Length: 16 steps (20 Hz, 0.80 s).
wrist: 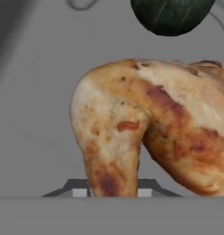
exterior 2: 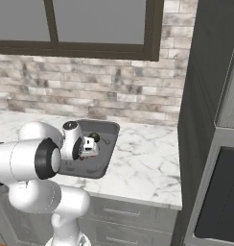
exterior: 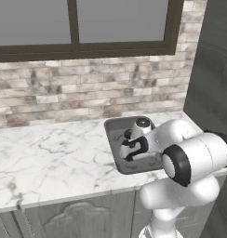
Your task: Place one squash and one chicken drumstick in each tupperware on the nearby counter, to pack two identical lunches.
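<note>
Spanning beneath brick wall (exterior: 87,88), marble counter (exterior: 50,158), grey tupperware (exterior: 113,135)

tupperware (exterior: 116,139) on counter (exterior: 50,158), squash (wrist: 171,13) beyond drumstick (wrist: 146,124)

Marble counter with one grey tupperware on it

The counter (exterior: 50,158) is a white marble top with grey veins, set over grey panelled cabinets and backed by a brick wall under a window. The dark grey tupperware (exterior: 116,124), a shallow rounded-corner rectangle, lies flat on the counter directly under the gripper (exterior: 126,148), close to the brick wall. In the right base view the same tupperware (exterior 2: 105,128) sits below and around the gripper (exterior 2: 89,143), with bare marble running on from it toward the tall dark cabinet.
</note>
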Available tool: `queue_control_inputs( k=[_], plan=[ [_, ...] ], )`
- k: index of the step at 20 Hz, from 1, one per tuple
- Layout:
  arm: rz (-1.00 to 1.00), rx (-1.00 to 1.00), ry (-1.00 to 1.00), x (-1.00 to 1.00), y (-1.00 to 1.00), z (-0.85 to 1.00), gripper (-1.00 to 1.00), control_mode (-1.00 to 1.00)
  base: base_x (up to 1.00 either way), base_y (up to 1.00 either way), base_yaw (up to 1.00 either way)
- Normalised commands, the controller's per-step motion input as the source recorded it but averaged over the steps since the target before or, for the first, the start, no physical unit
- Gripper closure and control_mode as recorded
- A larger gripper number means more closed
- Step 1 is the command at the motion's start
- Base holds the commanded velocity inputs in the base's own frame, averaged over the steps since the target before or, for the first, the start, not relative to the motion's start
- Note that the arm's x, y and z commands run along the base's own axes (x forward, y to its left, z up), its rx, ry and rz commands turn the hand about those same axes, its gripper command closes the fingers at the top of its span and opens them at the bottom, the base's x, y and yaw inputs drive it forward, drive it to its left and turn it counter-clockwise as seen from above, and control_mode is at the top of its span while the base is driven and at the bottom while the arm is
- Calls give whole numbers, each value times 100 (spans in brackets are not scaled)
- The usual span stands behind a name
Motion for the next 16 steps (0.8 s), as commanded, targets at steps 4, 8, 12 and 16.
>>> queue_control_inputs(
  k=[4,8,12,16],
  plan=[
    [0,0,-1,31,0,-5,-100,-100,0,0,0],
    [0,0,0,21,0,1,-100,-100,0,0,0],
    [-4,0,0,0,0,24,-100,-100,0,0,0],
    [-8,0,0,-27,-3,46,-100,-100,0,0,0]
  ],
)
